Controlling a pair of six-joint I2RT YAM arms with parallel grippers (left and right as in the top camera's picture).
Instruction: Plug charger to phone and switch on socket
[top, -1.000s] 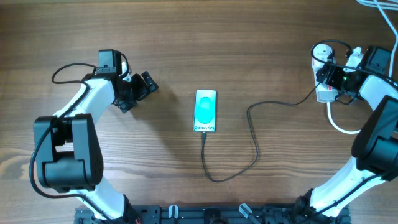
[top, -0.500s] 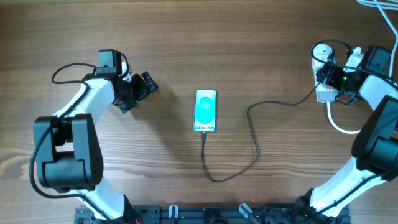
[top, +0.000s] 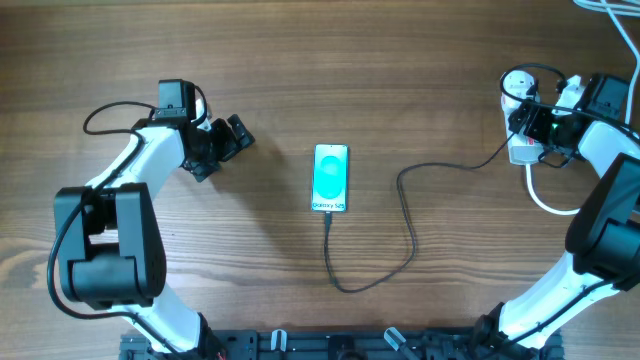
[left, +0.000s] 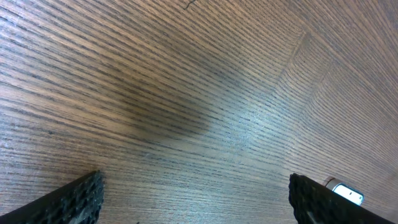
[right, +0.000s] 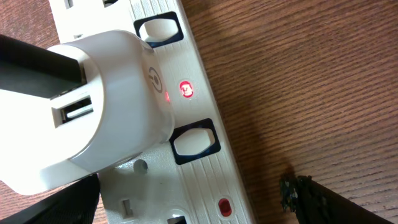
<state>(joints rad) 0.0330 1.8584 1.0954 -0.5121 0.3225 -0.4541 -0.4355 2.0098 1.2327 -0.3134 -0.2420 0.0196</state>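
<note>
The right gripper (top: 522, 122) has its jaws spread wide and empty, one finger on either side of the socket (right: 214, 171), close above it but gripping nothing. Between the fingers, a white plug adapter (right: 106, 106) sits in the strip, and a small red light (right: 185, 89) glows just beside it, so the switch for that outlet appears to be on (a second red dot further along looks unlit).

From the socket, at the table's (top: 330, 60) far right, the charger (top: 411, 235) runs as a thin black cable, looping toward the front and up to the bottom edge of the phone (top: 331, 178), which lies flat at the centre with its screen lit. The connector seems seated, though the overhead view is too small to be sure. Both steps look done.

The left gripper (top: 228, 148) is likewise released and empty, over bare wood well left of the phone. Each arm is bent at the elbow, reaching out from the front edge.
</note>
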